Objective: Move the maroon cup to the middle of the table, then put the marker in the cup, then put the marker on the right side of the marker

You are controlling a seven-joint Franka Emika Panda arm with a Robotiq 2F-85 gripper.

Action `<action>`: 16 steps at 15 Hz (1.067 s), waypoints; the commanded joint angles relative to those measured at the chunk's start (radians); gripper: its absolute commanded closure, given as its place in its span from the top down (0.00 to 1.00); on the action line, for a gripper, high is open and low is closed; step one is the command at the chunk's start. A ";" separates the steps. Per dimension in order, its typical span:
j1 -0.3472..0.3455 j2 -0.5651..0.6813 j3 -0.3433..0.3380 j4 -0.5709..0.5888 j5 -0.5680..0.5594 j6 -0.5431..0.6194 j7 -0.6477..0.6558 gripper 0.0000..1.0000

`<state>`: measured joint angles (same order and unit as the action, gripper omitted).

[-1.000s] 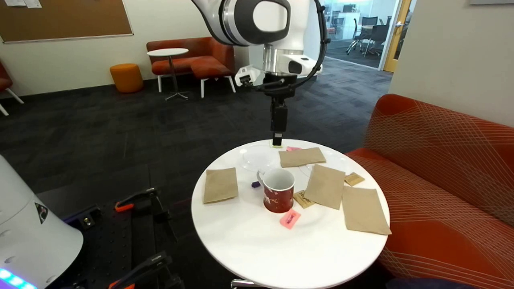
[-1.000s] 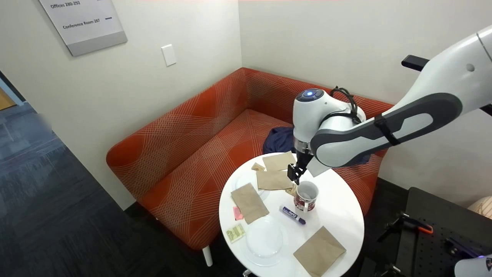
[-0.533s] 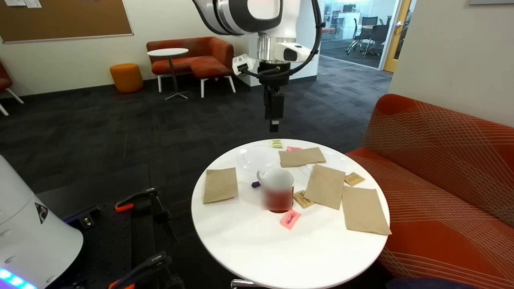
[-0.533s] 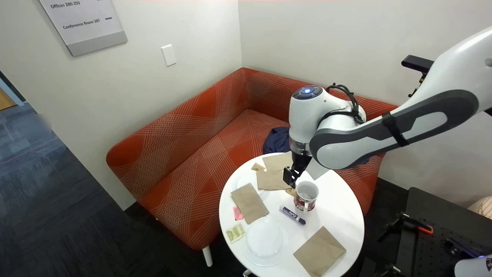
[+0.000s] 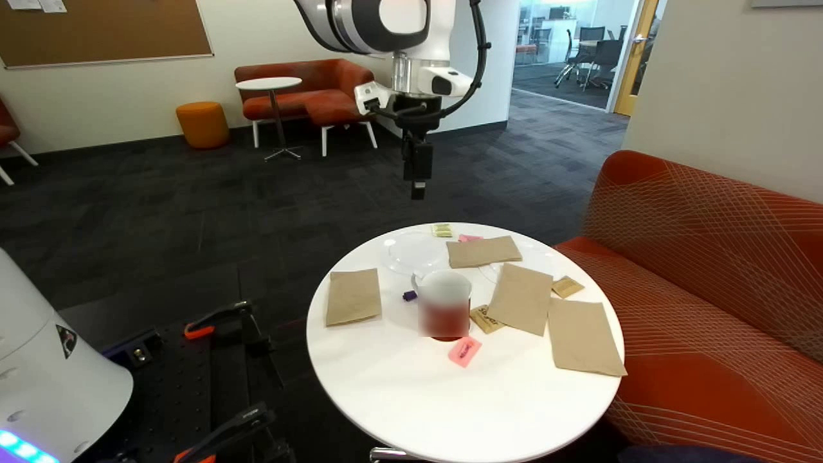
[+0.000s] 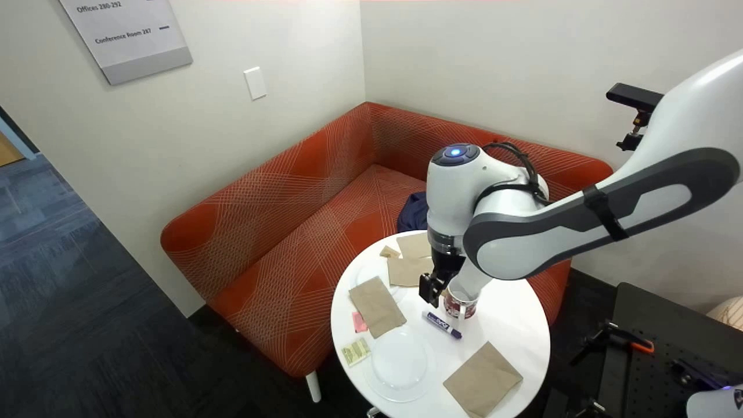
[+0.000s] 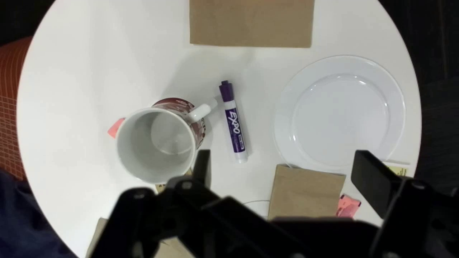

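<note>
The round white counter [image 5: 398, 399] holds the maroon cup [image 7: 157, 143] upright, the marker [image 7: 235, 123] lying beside its handle [image 7: 202, 111]. The jaws hang above, wide apart and gripping nothing; lowered off-centre, they could tip the cup.

I've shifted my gripper [image 5: 418, 193]: in an exterior view the yellow packet [image 5: 442, 230] shows whole below it; in an exterior view my wrist [image 6: 476, 276] now overlaps the maroon cup [image 6: 455, 306].
</note>
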<state>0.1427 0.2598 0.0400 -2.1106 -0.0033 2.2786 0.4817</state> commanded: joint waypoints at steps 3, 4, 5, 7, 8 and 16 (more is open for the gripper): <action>0.015 0.052 0.027 0.041 0.034 -0.036 -0.015 1.00; 0.019 0.068 0.030 0.045 0.037 -0.030 -0.017 1.00; 0.024 0.081 0.030 0.048 0.036 -0.021 -0.012 1.00; 0.034 0.116 0.024 0.061 0.029 0.011 0.006 1.00; 0.041 0.137 0.019 0.071 0.023 0.026 0.018 1.00; 0.047 0.277 -0.004 0.167 0.009 -0.008 -0.017 1.00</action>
<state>0.1720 0.4925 0.0574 -1.9943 0.0118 2.3046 0.4804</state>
